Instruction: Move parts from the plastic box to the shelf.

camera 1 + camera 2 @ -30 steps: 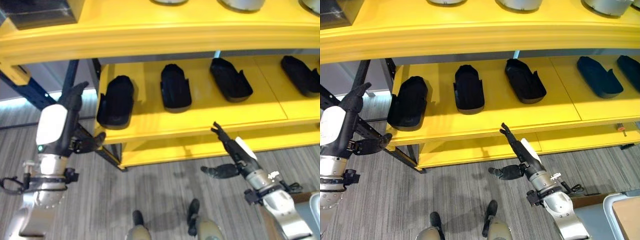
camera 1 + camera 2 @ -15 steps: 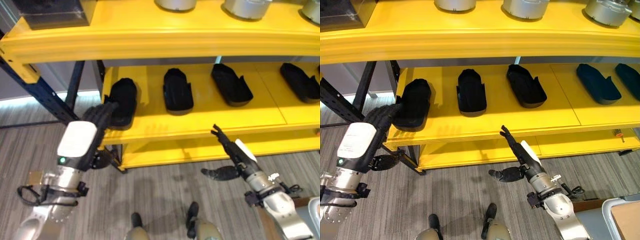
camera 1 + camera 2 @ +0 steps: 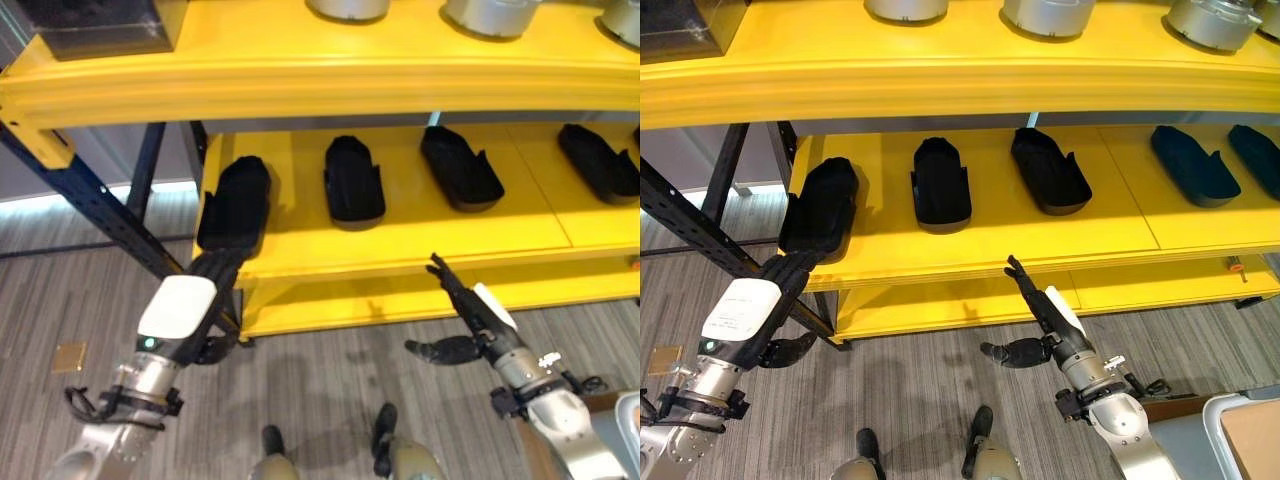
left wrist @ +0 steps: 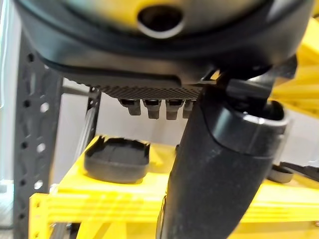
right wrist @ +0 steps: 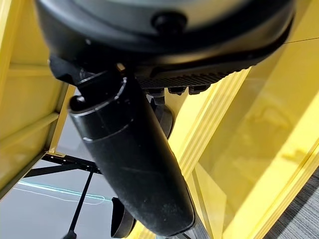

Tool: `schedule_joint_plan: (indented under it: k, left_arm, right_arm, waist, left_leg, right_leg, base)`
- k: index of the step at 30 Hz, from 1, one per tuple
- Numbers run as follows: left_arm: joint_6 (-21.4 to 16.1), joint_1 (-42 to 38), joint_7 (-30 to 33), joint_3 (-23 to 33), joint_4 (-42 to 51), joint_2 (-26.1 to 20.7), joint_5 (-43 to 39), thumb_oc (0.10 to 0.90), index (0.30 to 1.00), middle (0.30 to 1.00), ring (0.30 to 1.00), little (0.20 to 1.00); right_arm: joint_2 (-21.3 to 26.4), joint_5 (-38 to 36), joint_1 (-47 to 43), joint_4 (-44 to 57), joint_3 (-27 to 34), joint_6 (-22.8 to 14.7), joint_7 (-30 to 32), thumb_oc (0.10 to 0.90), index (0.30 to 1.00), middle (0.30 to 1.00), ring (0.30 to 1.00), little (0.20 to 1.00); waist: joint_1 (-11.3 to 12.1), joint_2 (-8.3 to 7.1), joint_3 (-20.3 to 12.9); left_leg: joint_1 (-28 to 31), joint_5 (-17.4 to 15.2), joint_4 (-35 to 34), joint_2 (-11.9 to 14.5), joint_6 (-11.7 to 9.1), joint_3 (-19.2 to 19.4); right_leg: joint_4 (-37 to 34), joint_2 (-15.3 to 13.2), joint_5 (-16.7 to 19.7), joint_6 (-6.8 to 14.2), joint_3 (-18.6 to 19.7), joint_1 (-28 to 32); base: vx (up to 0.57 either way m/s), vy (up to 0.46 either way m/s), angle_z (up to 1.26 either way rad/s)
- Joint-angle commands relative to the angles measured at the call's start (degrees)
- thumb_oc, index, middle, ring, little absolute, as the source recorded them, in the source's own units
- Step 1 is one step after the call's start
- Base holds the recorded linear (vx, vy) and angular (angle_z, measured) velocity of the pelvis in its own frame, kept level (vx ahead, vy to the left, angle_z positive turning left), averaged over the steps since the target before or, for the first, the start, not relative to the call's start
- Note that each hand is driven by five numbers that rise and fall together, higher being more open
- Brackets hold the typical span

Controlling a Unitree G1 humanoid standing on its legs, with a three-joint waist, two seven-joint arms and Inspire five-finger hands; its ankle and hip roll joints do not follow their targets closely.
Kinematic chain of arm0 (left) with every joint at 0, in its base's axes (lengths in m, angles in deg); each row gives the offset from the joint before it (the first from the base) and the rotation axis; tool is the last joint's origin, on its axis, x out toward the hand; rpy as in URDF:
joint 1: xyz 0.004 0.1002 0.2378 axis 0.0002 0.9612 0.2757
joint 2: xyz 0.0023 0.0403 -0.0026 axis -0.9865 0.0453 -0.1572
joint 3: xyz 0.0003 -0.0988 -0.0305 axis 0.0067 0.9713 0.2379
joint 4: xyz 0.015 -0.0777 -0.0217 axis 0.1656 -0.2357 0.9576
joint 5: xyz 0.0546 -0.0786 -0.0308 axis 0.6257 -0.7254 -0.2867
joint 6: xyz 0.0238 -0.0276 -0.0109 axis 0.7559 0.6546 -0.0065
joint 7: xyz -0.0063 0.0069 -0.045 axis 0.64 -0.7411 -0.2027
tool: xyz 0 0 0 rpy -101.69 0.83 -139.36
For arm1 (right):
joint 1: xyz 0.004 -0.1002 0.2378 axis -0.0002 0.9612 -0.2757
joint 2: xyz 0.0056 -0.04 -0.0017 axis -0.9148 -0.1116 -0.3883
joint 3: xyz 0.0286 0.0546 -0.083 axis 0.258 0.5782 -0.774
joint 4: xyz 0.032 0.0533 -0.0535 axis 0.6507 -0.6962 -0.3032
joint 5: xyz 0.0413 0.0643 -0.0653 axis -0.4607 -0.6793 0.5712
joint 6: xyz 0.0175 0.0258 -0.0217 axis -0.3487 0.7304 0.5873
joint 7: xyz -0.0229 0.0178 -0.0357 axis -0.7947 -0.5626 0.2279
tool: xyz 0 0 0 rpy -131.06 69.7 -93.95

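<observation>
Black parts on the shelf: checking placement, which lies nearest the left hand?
The leftmost black part, at the shelf's left end just beyond the left hand; the others lie farther right.

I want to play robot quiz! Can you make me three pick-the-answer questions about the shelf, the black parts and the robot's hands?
1. Where do the black parts lie?
A. On the floor
B. On the yellow shelf's middle level
C. In the robot's hands

2. What colour is the shelf?
A. Yellow
B. Green
C. White

3. What is the left hand doing?
A. Holding a black part
B. Squeezing a cloth
C. Holding nothing, fingers out straight

Answers:
1. B, since the parts sit in a row on the middle board.
2. A, as every board is yellow.
3. C, because its straight fingers end just below the leftmost part with nothing in them; the right hand is open too, before the shelf's front edge.
</observation>
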Motion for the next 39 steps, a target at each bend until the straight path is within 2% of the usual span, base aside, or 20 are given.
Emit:
schedule_joint_plan:
  k: [1, 8, 16, 25, 33, 39]
  left_arm:
    - [0.1, -1.71, 3.11, 2.64, 1.39, -2.37, 1.25, 0.9, 1.0, 1.0, 1.0, 1.0]
    - [1.96, 1.11, 4.07, 5.68, -1.28, -0.08, 2.34, 0.9, 1.0, 1.0, 1.0, 1.0]
    - [2.61, -0.11, 4.39, 5.2, -2.17, 0.27, 3.49, 0.9, 1.0, 1.0, 1.0, 1.0]
    - [5.31, -9.1, 6.31, -0.17, -7.62, 0.63, 6.88, 0.9, 1.0, 1.0, 1.0, 1.0]
    - [6.37, -12.75, 7.13, -2.21, -10.32, 0.56, 8.02, 0.9, 1.0, 1.0, 1.0, 1.0]
    - [7.63, -14.86, 6.71, -5.65, -15.94, 1.66, 7.72, 0.9, 1.0, 1.0, 1.0, 1.0]
  right_arm:
    - [0.28, 0.85, -3.63, 7.74, 3.5, -4.14, 2.51, 0.9, 1.0, 1.0, 1.0, 1.0]
    - [0.31, 1.28, -3.42, 7.57, 3.87, -3.53, 2.43, 0.9, 1.0, 1.0, 1.0, 1.0]
    - [0.29, 1.42, -3.73, 7.27, 3.86, -3.36, 2.6, 0.9, 1.0, 1.0, 1.0, 1.0]
    - [-0.1, 1.48, -4.59, 6.77, 3.35, -3.43, 3.41, 0.9, 1.0, 1.0, 1.0, 1.0]
    - [-0.07, 1.26, -5.09, 6.36, 2.84, -3.61, 3.82, 0.9, 1.0, 1.0, 1.0, 1.0]
    - [0.02, 1.48, -5.58, 6.13, 2.1, -3.52, 4.0, 0.9, 1.0, 1.0, 1.0, 1.0]
  waist:
    - [-0.64, -3.17, -2.27]
    - [0.0, -3.33, -1.94]
    - [-0.04, -3.45, -1.96]
    - [-1.08, -4.03, -1.91]
    - [-1.61, -4.22, -1.6]
    - [-1.97, -4.22, -1.14]
  left_leg:
    - [-0.32, 0.45, 1.82, 1.68, -0.87, -3.3]
    - [-0.64, 0.39, 2.15, 1.86, -0.85, -3.37]
    - [-0.87, 0.42, 2.19, 1.76, -0.83, -3.49]
    - [-1.3, 0.48, 2.53, 2.19, -1.1, -3.31]
    - [-1.74, 0.53, 2.84, 2.35, -1.2, -3.14]
    - [-2.21, 0.41, 3.48, 2.39, -1.17, -2.93]
  right_leg:
    - [-1.06, -4.39, -1.47, 6.85, 0.94, 4.5]
    - [-1.24, -4.42, -1.27, 6.68, 0.95, 4.31]
    - [-1.34, -4.41, -1.14, 6.72, 0.88, 4.29]
    - [-0.77, -4.26, -1.34, 6.65, 1.18, 3.58]
    - [-0.48, -4.08, -1.36, 6.61, 1.81, 2.89]
    - [0.06, -4.13, -1.4, 6.53, 2.22, 2.22]
  base:
    - [0.0, 0.0, 0.0]
    - [0.0, 0.0, 0.0]
    - [0.0, 0.0, 0.0]
    - [0.0, 0.0, 0.0]
    - [0.0, 0.0, -0.03]
    - [0.0, 0.001, -0.02]
